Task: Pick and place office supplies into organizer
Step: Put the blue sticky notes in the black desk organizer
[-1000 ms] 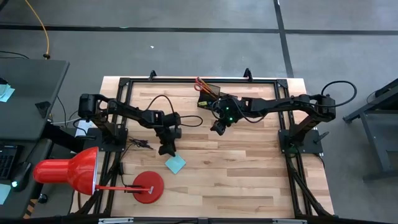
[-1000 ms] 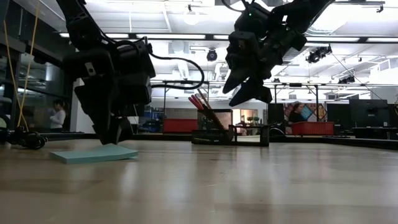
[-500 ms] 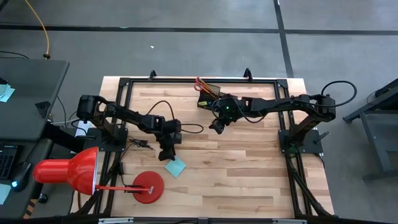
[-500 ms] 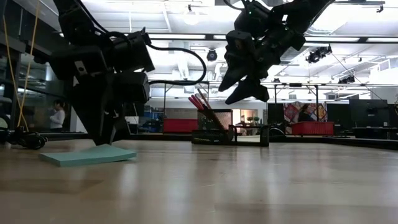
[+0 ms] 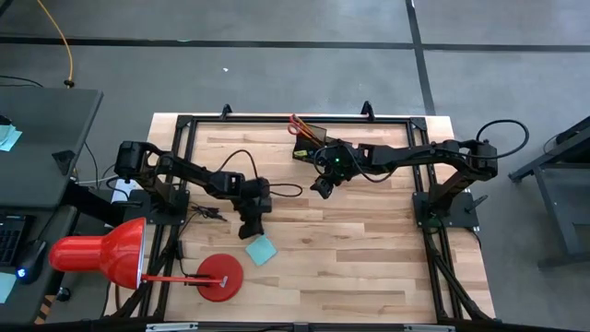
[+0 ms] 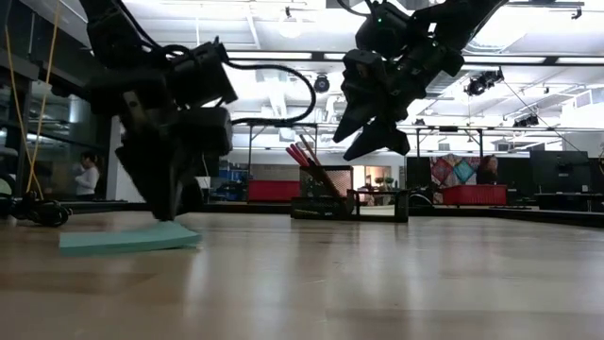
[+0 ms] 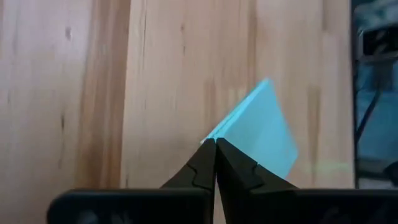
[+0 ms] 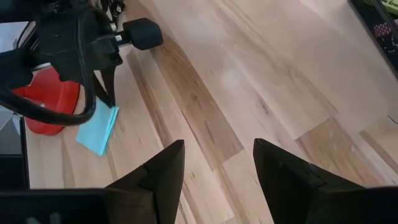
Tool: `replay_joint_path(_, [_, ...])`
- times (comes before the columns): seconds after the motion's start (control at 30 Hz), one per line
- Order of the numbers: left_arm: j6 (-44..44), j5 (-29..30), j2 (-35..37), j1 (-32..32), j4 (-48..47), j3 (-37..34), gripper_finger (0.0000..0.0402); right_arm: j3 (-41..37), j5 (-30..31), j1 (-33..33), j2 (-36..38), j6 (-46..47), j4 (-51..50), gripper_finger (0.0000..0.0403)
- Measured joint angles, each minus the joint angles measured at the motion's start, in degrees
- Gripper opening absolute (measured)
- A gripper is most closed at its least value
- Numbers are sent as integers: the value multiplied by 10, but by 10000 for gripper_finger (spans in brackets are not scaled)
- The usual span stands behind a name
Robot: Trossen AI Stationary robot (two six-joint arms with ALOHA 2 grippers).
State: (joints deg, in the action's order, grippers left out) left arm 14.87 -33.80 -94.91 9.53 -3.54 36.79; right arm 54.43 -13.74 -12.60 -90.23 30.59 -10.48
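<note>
A blue sticky-note pad (image 5: 262,250) lies flat on the wooden table, left of centre; it also shows in the low view (image 6: 127,239) and the left wrist view (image 7: 264,134). My left gripper (image 5: 251,228) (image 7: 215,142) stands over the pad's far corner with its fingers shut. The black organizer (image 5: 312,140) stands at the far edge with red-handled scissors (image 5: 297,123) sticking up out of it. My right gripper (image 5: 323,189) (image 8: 217,149) hangs open above the table just in front of the organizer, with nothing between its fingers. My left gripper meets the blue pad at its far corner (image 7: 210,140) with the tips of its shut fingers (image 6: 175,215), coming from above and slanting toward the near edge. The pad lies flat on the table. Whether any sheet is caught between the tips cannot be seen.
A big red desk lamp stands at the near left, its base (image 5: 221,277) close to the pad and its shade (image 5: 101,254) beyond the table's left edge. Dark cables (image 5: 207,214) lie left of my left gripper. A black metal frame (image 5: 184,124) runs around the table.
My left gripper has shut its fingers at the pad's far corner and shifted a little toward the near edge. The blue pad has slid slightly toward the near edge, staying flat.
</note>
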Motion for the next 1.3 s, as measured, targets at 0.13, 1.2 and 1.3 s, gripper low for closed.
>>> replay_joint_path(0.13, [27,-19,0,18,82,4,1,0,0,0,0,0,-1,185])
replay_joint_path(1.2, [96,10,1,-108,-200,66,0,0,-65,7,0,-24,-54,185])
replay_joint_path(1.3, [113,32,-11,-106,-194,66,0,0,-53,7,0,-38,-68,185])
